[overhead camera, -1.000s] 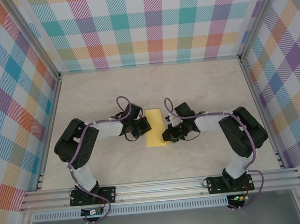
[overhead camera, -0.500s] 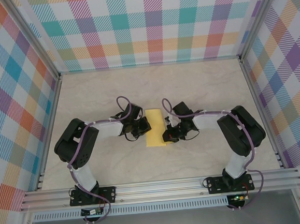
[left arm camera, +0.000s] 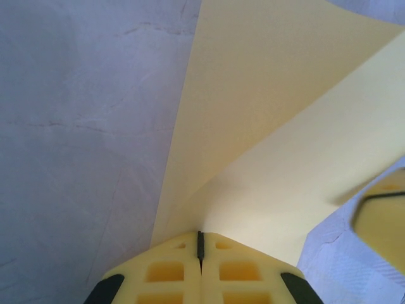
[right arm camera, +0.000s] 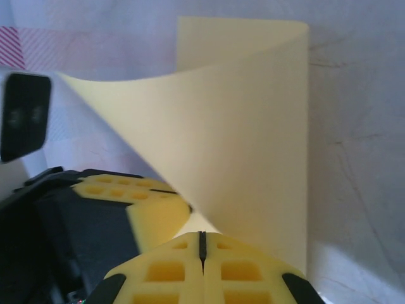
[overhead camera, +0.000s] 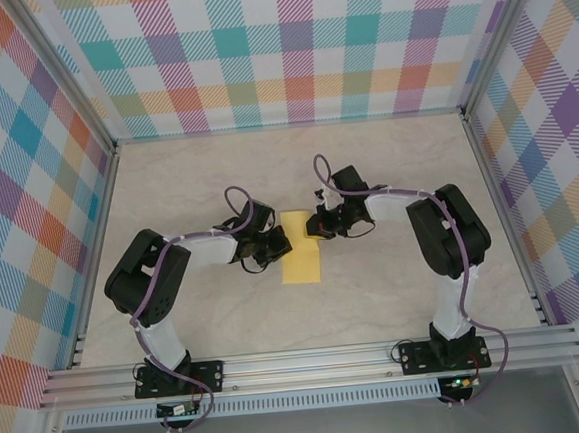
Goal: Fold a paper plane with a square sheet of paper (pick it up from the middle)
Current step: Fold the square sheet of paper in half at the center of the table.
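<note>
Your left fingers (overhead camera: 275, 246) are clenched on the left edge of the square sheet of paper (overhead camera: 301, 261). The sheet sits near the middle of the surface (overhead camera: 385, 159), between the two arms. From above, the yellow sheet looks like a narrow upright strip rather than a full square. Your right fingers (overhead camera: 316, 226) are pinched on its right edge, toward the far corner.

In your left wrist view the left fingers (left arm camera: 190, 253) meet with no gap between them. The paper (left arm camera: 272, 145) fans out from them in two layers, the upper one sweeping away to the right.

In your right wrist view the right fingers (right arm camera: 183, 250) are likewise pressed together on the sheet (right arm camera: 253, 126). It curls over to the left in a loose roll above the yellow left fingers (right arm camera: 145, 202). Checked walls (overhead camera: 286, 46) stand around the surface.
</note>
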`<state>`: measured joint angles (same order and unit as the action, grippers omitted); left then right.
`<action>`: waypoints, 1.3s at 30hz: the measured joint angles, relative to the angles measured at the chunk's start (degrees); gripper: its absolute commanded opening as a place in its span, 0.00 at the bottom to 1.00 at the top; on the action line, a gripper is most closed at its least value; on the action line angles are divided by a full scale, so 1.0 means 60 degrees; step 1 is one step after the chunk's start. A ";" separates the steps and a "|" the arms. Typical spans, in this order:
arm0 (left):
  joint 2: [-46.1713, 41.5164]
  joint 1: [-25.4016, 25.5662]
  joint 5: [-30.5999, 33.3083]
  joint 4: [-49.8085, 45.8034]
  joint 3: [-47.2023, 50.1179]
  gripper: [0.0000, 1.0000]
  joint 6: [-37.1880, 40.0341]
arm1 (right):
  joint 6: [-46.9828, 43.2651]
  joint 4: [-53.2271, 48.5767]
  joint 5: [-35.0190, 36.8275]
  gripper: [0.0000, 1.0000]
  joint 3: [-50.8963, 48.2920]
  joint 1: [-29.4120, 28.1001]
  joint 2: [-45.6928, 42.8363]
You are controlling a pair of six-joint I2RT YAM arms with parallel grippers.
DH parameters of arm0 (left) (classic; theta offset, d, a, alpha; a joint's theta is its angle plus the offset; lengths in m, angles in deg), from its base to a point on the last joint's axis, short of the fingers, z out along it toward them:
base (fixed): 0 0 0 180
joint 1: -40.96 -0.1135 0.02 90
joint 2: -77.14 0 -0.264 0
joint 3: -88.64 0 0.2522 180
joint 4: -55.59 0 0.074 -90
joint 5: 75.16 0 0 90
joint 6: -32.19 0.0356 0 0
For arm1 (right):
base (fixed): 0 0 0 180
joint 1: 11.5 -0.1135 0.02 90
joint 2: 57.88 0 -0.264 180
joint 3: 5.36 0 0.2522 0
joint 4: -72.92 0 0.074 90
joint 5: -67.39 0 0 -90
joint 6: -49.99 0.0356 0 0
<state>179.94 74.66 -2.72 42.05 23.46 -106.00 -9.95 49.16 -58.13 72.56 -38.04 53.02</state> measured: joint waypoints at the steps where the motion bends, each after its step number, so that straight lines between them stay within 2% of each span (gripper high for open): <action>1: 0.0000 0.0000 0.0000 0.0022 0.0011 0.00 0.0000 | -0.0025 0.0007 0.0000 0.00 -0.0015 0.0022 0.0076; 15: 0.0000 0.0000 -0.0036 0.0095 0.0047 0.00 0.0004 | -0.0168 0.0189 -0.0266 0.01 -0.0353 0.0178 0.0484; 25: 0.0000 0.0000 -0.0036 0.0098 0.0051 0.00 0.0004 | -0.0248 -0.0127 -0.0521 0.00 0.0871 0.0539 0.0495; 33: 0.0000 0.0000 -0.0036 0.0091 0.0058 0.00 0.0047 | -0.0441 -0.0106 -0.0361 0.00 0.1013 0.0634 0.1435; 39: -0.0011 0.0004 -0.0033 0.0149 0.0098 0.00 0.0117 | -0.0532 -0.0550 -0.0397 0.00 0.1344 0.0674 0.1541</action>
<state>179.88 74.68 -2.92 42.95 24.05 -105.30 -13.14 45.86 -60.52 80.63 -34.00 62.26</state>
